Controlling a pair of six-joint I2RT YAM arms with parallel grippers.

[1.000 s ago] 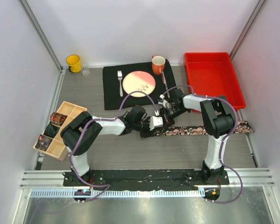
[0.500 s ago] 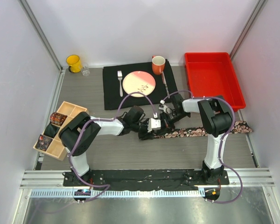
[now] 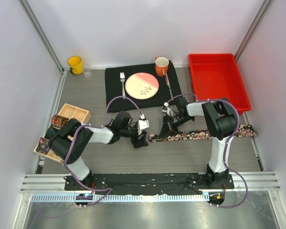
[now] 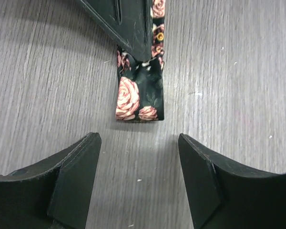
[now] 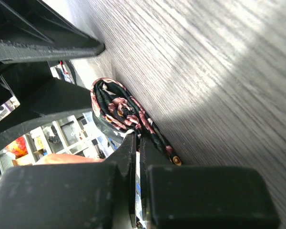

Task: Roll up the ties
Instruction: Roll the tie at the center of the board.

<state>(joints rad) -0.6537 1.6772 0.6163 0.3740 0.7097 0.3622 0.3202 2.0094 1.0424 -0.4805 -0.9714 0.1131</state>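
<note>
A black floral tie (image 3: 205, 133) lies flat on the right side of the tabletop (image 3: 133, 162), running left to right. The right gripper (image 3: 166, 128) has its jaws pressed together on the tie's looped-over left end. Just to the left, the left gripper (image 3: 141, 139) sits low over the wood, jaws spread wide and holding nothing, with the tie's end just beyond its fingertips.
</note>
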